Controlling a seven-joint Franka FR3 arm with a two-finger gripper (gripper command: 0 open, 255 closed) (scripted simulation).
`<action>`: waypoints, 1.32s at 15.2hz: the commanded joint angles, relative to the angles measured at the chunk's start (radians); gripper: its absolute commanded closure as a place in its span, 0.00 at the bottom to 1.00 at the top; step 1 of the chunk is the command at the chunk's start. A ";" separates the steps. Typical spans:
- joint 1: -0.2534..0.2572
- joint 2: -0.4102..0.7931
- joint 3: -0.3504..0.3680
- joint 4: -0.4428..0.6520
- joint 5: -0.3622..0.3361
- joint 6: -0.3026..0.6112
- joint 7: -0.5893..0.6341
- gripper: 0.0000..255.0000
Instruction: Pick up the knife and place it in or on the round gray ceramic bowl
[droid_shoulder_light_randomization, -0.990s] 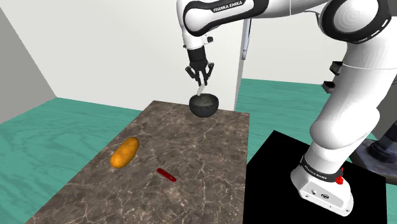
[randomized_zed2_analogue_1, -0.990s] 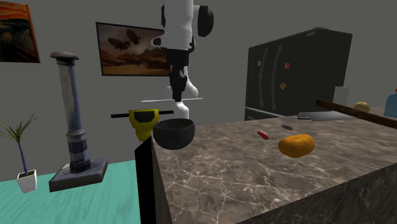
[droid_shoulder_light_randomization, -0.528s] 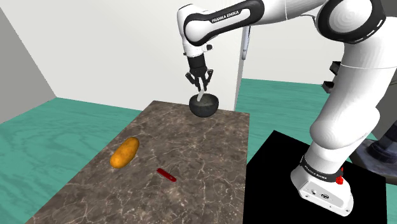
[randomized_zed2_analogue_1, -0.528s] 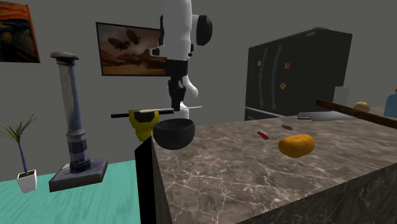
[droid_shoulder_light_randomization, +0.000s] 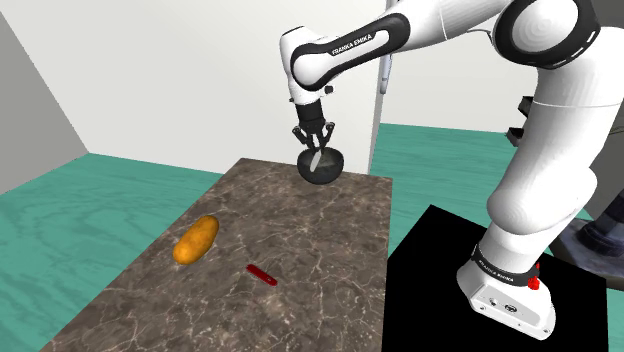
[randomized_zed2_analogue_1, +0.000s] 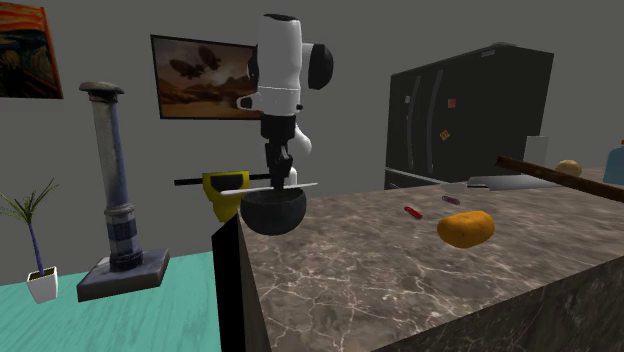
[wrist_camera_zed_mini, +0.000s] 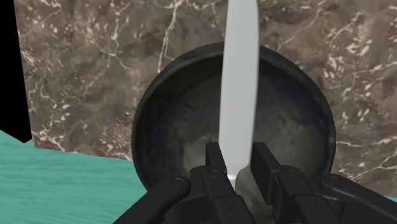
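Observation:
A dark round bowl (droid_shoulder_light_randomization: 324, 170) stands at the far end of the marble counter (droid_shoulder_light_randomization: 250, 230), close to its edge. My gripper (droid_shoulder_light_randomization: 316, 148) hangs right over it, shut on a plain grey knife (droid_shoulder_light_randomization: 314, 160). In the second exterior view the knife (randomized_zed2_analogue_1: 268, 187) lies level, just above the rim of the bowl (randomized_zed2_analogue_1: 273, 213), with the gripper (randomized_zed2_analogue_1: 279, 180) clasping it from above. From the wrist, both fingers (wrist_camera_zed_mini: 215, 162) grip the knife near its middle. The blade (wrist_camera_zed_mini: 240, 83) reaches across the bowl (wrist_camera_zed_mini: 159, 121) and past its far rim.
An orange loaf-shaped thing (droid_shoulder_light_randomization: 196, 239) and a small red item (droid_shoulder_light_randomization: 262, 273) lie on the counter nearer the shoulder camera. The black stand (droid_shoulder_light_randomization: 470, 300) sits at the lower right. Teal floor lies beyond the counter edge (wrist_camera_zed_mini: 70, 159) beside the bowl.
The gripper has come down with the knife, from well above the bowl to just over its rim. The bowl and the other items have not moved.

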 joint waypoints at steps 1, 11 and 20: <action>-0.001 0.001 0.000 -0.016 -0.001 0.016 0.001 1.00; -0.001 0.001 0.000 -0.015 -0.001 0.016 0.001 0.00; 0.010 0.008 0.005 0.119 0.000 -0.112 0.000 0.00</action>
